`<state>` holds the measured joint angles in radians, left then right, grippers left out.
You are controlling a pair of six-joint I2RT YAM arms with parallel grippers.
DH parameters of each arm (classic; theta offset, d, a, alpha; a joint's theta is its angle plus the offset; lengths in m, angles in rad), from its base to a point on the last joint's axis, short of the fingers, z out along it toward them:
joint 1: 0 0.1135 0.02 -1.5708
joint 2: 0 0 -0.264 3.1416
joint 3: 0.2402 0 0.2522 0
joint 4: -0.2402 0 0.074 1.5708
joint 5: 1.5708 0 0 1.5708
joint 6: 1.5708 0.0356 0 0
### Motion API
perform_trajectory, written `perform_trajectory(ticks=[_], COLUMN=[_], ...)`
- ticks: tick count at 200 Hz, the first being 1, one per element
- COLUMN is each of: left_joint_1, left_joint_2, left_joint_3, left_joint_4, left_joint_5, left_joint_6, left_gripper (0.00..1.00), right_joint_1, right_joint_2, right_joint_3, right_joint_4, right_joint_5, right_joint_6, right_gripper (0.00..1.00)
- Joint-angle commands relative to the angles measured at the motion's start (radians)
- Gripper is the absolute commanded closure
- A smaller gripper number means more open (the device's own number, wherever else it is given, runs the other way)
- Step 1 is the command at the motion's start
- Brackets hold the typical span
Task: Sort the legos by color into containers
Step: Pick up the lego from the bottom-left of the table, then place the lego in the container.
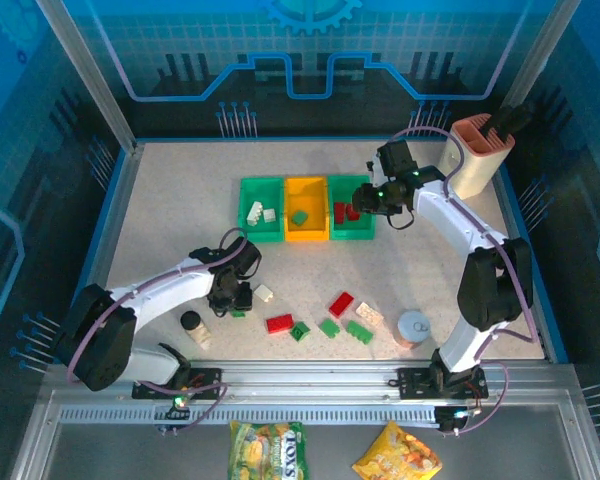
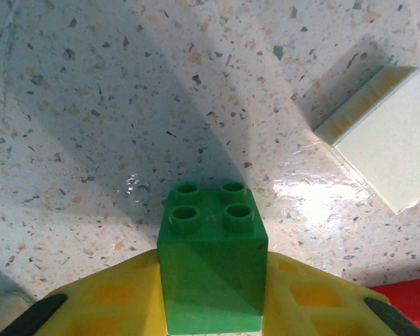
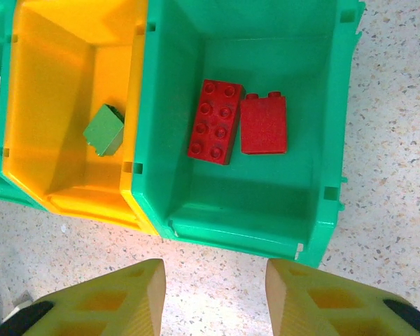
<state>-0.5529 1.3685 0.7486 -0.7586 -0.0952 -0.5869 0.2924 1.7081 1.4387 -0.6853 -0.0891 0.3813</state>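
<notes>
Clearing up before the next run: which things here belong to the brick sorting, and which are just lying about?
Job: left green bin, orange bin, right green bin; loose bricks; green brick gripped by the left tool.
Lying about: black-lidded jar, tin can, beige-and-pink holder, snack packets.

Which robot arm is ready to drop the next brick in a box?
Left. The left gripper is shut on a green brick; the right gripper hangs open and empty by the green bin holding red bricks.

Left gripper (image 2: 211, 294) clamped on green four-stud lego (image 2: 211, 262), cream-white brick (image 2: 385, 150) apart at upper right on speckled table (image 2: 91, 105), red brick corner (image 2: 406, 304) lower right
</notes>
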Motion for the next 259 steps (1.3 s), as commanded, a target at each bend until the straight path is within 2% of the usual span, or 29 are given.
perform_trajectory(ticks=[1, 40, 86, 178, 259], left_joint_1=[-0.007, -0.006, -0.007, -0.022, -0.023], left_joint_2=[0.008, 0.039, 0.147, 0.441, 0.654], left_joint_3=[0.056, 0.133, 0.281, 0.725, 1.022], left_joint_4=[-0.025, -0.007, 0.021, 0.016, -0.006], left_joint_5=[-0.028, -0.012, 0.016, 0.069, 0.07], left_joint_6=[0.032, 0.047, 0.083, 0.184, 0.217], left_gripper=[0.68, 0.68, 0.68, 0.67, 0.67], right_joint_1=[-0.012, -0.012, -0.013, -0.018, -0.018], right_joint_2=[-0.041, -0.076, -0.135, -0.251, -0.348], right_joint_3=[-0.016, -0.041, -0.082, -0.197, -0.253], right_joint_4=[-0.032, -0.043, -0.068, -0.11, -0.158], right_joint_5=[0.004, 0.023, 0.066, 0.105, 0.145], right_joint_6=[-0.015, -0.02, -0.032, -0.028, -0.018], right_gripper=[0.57, 0.57, 0.57, 0.57, 0.57])
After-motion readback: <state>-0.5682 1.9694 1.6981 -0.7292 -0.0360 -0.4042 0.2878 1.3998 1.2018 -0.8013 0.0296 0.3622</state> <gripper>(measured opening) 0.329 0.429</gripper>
